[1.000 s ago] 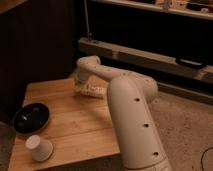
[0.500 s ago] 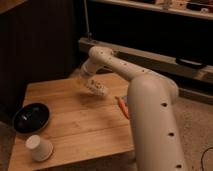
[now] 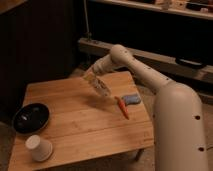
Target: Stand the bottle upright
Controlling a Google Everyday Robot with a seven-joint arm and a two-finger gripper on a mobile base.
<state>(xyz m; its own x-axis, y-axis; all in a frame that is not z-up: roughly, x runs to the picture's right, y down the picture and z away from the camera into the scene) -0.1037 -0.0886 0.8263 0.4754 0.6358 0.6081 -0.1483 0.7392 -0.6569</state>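
Note:
The bottle (image 3: 102,89), whitish and translucent, hangs tilted a little above the wooden table (image 3: 75,130), its lower end pointing toward the right. My gripper (image 3: 92,78) sits at the bottle's upper left end and is shut on it. The white arm (image 3: 135,62) reaches in from the lower right, arches over the table's far right corner and bends down to the gripper. A faint shadow lies on the wood beneath the bottle.
An orange carrot (image 3: 122,108) and a blue sponge (image 3: 132,99) lie near the table's right edge, just below and to the right of the bottle. A black bowl (image 3: 30,118) and an upturned white paper cup (image 3: 39,148) stand at the front left. Dark cabinets stand behind.
The arm has swung right and upward, lifting the bottle off the table's far side. The carrot and the blue sponge, hidden behind the arm a second ago, now show.

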